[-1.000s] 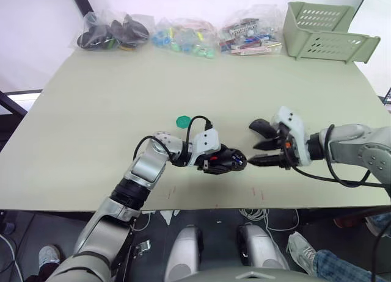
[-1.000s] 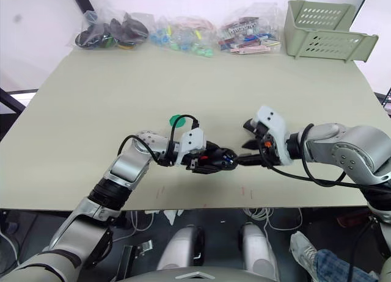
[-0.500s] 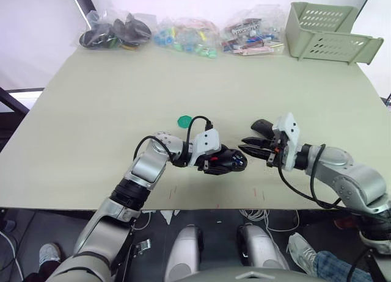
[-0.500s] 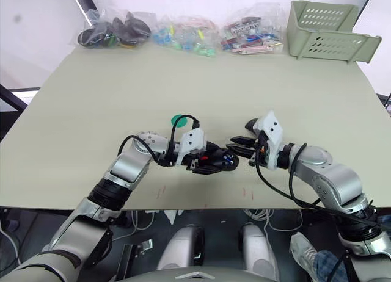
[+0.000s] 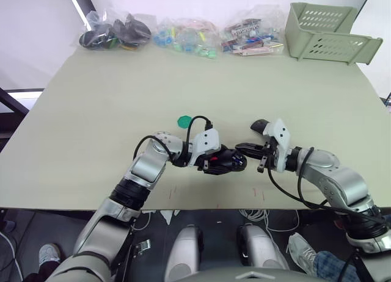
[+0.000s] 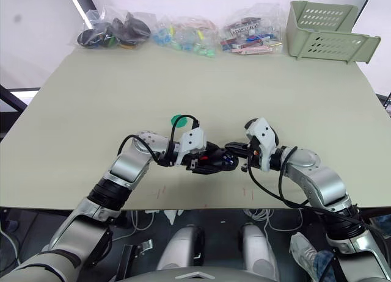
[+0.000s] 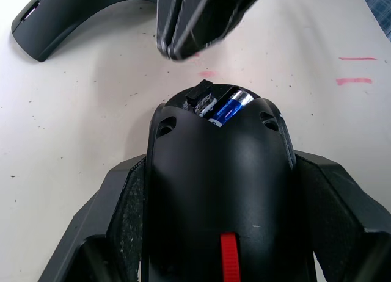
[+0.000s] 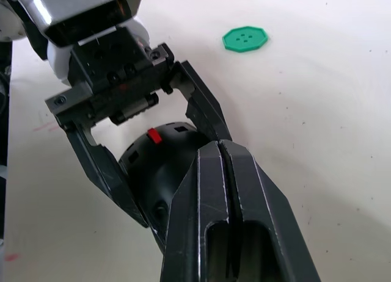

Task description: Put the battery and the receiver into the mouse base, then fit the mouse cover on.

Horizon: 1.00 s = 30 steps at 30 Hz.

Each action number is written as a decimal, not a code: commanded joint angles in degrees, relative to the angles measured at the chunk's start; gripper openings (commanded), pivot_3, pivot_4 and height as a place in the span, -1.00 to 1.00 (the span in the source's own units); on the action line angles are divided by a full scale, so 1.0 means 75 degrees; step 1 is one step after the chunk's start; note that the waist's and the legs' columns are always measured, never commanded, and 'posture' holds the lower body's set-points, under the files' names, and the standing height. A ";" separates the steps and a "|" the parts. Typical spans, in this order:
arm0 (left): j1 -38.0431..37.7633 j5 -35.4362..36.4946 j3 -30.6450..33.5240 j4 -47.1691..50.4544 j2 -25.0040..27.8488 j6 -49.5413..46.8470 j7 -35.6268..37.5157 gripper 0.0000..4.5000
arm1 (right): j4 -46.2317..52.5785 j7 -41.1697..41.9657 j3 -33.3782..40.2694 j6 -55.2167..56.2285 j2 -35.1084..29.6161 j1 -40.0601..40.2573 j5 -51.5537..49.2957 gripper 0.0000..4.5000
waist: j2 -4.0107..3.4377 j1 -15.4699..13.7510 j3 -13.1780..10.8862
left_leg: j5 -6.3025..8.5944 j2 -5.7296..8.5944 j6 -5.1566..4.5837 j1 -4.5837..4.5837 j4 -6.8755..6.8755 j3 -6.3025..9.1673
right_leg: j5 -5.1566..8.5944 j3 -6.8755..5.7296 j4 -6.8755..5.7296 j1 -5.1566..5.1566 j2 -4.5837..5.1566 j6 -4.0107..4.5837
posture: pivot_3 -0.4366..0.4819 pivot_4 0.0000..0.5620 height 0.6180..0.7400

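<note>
On our left side, the left gripper [image 5: 227, 162] is clamped on the mouse base [image 7: 220, 184] near the table's [image 5: 91, 111] front edge, with the battery [image 7: 227, 108] inside it. The right gripper [image 8: 219, 149], fingers pressed together, hovers close to the base. Behind it lies the mouse cover [image 5: 259, 126].

A pale beige surface [image 5: 110, 105] is carrying everything. Along its far edge three clear bags of small parts [image 5: 186, 35] are lying beside a green slotted basket [image 5: 327, 32]. Near the middle a green disc [image 5: 183, 120] and the mouse cover [image 5: 259, 126] are resting; faint red marks [image 5: 256, 192] are showing near the front edge.
</note>
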<state>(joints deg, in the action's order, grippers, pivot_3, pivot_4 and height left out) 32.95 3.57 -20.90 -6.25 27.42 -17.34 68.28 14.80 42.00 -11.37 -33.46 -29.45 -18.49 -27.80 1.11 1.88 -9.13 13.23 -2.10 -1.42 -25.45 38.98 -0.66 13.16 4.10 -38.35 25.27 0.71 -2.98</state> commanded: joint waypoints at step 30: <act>0.0081 -0.0022 -0.0012 -0.0044 -0.0008 -0.0032 -0.0102 0.33 | -0.0844 0.0359 -0.0092 0.0551 0.0387 0.0353 0.1085 -1.00 | 0.0000 0.0003 0.0000 | 0.0001 0.0000 0.0001 0.0061 -0.0009 -0.0003 | 0.0002 0.0001 0.0004 -0.0057 0.0000 0.0002 | -0.05 -0.47 1.00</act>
<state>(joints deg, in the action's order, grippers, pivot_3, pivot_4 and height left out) 32.99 3.53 -21.10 -6.82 27.18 -17.60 67.85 9.78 44.66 -11.96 -29.50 -26.46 -16.73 -20.64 1.11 1.91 -9.13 13.24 -2.10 -1.41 -24.76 38.81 -0.69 13.18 4.10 -38.23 24.64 0.72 -2.96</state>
